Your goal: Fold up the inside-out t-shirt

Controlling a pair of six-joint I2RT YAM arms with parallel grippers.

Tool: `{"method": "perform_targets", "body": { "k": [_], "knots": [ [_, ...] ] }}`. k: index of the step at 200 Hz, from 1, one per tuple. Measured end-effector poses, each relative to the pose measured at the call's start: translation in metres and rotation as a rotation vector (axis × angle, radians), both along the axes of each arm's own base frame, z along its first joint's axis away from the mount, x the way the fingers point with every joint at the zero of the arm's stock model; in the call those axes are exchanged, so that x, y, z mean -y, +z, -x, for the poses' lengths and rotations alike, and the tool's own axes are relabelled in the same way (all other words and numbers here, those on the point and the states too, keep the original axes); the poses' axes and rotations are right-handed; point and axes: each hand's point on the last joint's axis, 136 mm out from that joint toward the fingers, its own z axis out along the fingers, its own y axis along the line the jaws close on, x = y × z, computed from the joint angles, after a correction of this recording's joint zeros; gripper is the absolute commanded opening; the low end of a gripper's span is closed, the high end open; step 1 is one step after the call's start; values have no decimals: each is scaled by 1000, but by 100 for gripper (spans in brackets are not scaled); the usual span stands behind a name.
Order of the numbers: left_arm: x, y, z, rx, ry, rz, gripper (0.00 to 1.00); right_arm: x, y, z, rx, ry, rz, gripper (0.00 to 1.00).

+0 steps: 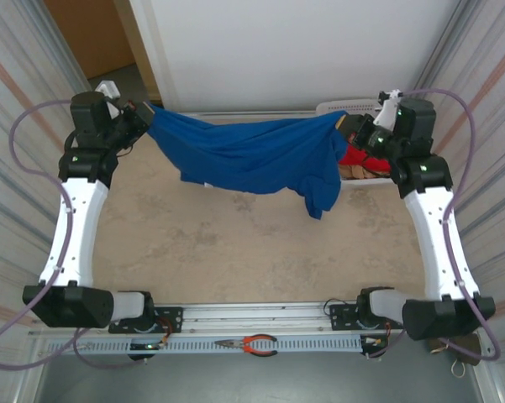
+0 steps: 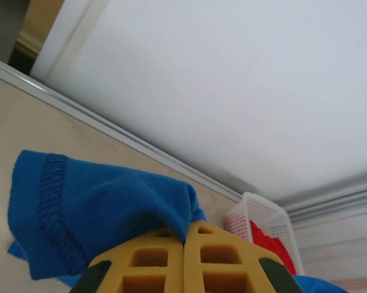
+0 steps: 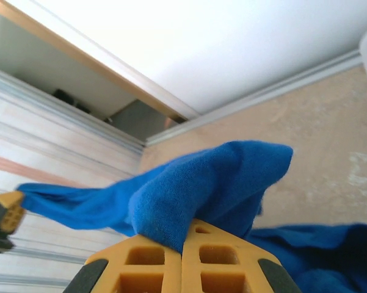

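The royal-blue inside-out t-shirt (image 1: pixel 252 155) hangs stretched above the far half of the table, sagging in the middle, one end drooping at the right. My left gripper (image 1: pixel 144 116) is shut on its left end, where a stitched hem (image 2: pixel 52 207) bunches over the yellow fingers (image 2: pixel 152 262). At the right end my right gripper (image 1: pixel 346 128) is shut on another fold of the shirt (image 3: pixel 189 183), which drapes over its yellow fingers (image 3: pixel 220 262). Both grippers sit high near the back wall.
A white mesh basket (image 1: pixel 353 107) with a red garment (image 1: pixel 355 158) inside stands at the back right, close to the right gripper. Orange-handled pliers (image 1: pixel 254 343) lie on the front rail. Corrugated walls flank both arms.
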Motion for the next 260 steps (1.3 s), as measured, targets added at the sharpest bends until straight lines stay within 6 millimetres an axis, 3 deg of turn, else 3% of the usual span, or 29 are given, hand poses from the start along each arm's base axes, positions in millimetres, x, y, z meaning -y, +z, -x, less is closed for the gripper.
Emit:
{"method": "perform_targets", "body": {
  "k": [24, 44, 65, 86, 92, 99, 105, 112, 125, 134, 148, 162, 193, 210, 234, 260],
  "knots": [
    [6, 14, 14, 33, -9, 28, 0, -5, 21, 22, 64, 17, -17, 0],
    [8, 11, 10, 24, -13, 32, 0, -7, 16, 15, 56, 19, -16, 0],
    [9, -20, -18, -55, -6, 22, 0, -10, -15, -21, -17, 15, 6, 0],
    [7, -76, -61, -184, 8, -9, 2, -15, -78, -76, -164, 14, 46, 0],
    [6, -92, -71, -218, 11, -18, 7, -15, -97, -90, -205, 14, 58, 0],
    [3, -115, -84, -266, 16, -31, 17, -16, -121, -108, -254, 15, 77, 18],
    [1, -134, -94, -304, 16, -42, 33, -17, -138, -119, -286, 19, 91, 33],
    [-2, -155, -105, -343, 17, -58, 48, -18, -157, -132, -320, 25, 109, 45],
    [-7, -186, -118, -403, 20, -80, 67, -20, -180, -146, -355, 39, 142, 55],
    [-12, -202, -123, -432, 23, -99, 73, -21, -188, -147, -365, 45, 166, 58],
    [-15, -214, -121, -464, 20, -120, 82, -25, -189, -139, -361, 59, 199, 60],
    [-15, -212, -111, -458, 15, -138, 85, -32, -181, -117, -337, 75, 220, 61],
    [-9, -210, -48, -476, 4, -164, 87, -43, -184, -36, -323, 111, 281, 70],
    [-4, -223, -2, -503, 1, -169, 88, -46, -209, 5, -358, 126, 328, 72],
    [-2, -260, 58, -588, 3, -168, 88, -31, -267, 46, -503, 106, 396, 74],
    [-10, -299, 95, -692, 28, -174, 89, -17, -311, 77, -631, 81, 468, 75]
  ]
}}
